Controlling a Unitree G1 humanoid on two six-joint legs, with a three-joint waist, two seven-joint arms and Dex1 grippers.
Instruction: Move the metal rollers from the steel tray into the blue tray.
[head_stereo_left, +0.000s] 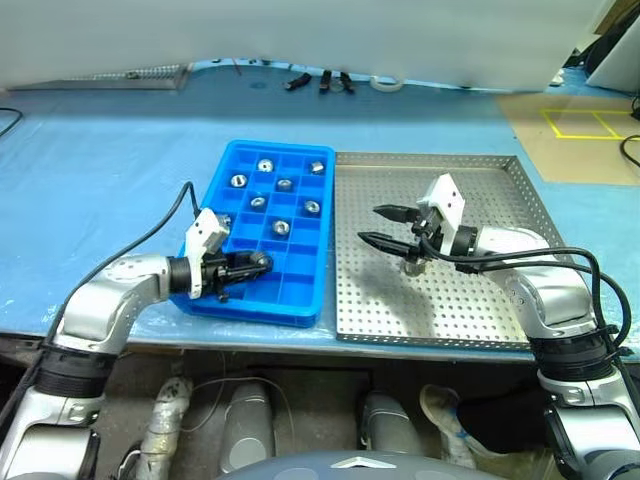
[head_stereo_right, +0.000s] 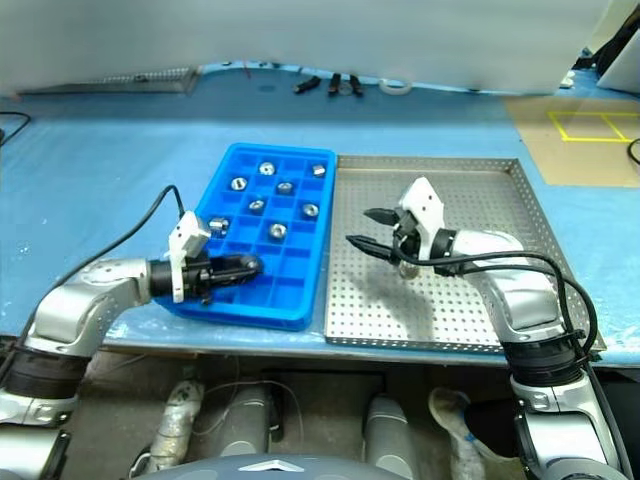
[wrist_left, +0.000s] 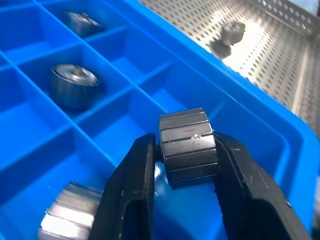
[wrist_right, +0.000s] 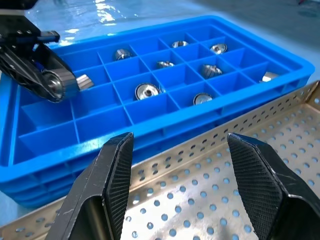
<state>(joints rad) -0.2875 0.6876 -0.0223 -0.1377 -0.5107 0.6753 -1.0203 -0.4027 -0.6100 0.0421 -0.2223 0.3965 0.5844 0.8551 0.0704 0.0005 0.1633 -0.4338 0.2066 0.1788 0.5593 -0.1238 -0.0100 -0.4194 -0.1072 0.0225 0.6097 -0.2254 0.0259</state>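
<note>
From the head cameras I see the blue tray (head_stereo_left: 262, 232) lying on the pale blue surface (head_stereo_left: 90, 170) with the steel tray (head_stereo_left: 480, 300) touching its right side. My left tool (head_stereo_left: 262, 262) hangs over the near rows of the blue tray, its fingers clamped on a metal roller (wrist_left: 189, 147). My right tool (head_stereo_left: 382, 226) hovers above the left part of the steel tray, its fingers spread wide with nothing between them. Seven or eight metal rollers (head_stereo_left: 285, 184) sit singly in compartments across the far and middle rows of the blue tray, and one more roller (head_stereo_left: 411, 263) seems to lie on the perforated floor just beneath my right wrist, though the arm partly covers it. In the left wrist view, the held roller is pinched by its two ends between the two black fingers (wrist_left: 131, 185), above an empty compartment next to the tray's wall; two neighbouring compartments behind it each hold a roller, and a lone roller (wrist_left: 232, 32) rests on the steel tray beyond. In the right wrist view, the open fingers (wrist_right: 112, 175) frame the steel tray's rim and the blue tray behind it, and the left tool (wrist_right: 47, 80) shows over the tray's end with its roller gripped.
</note>
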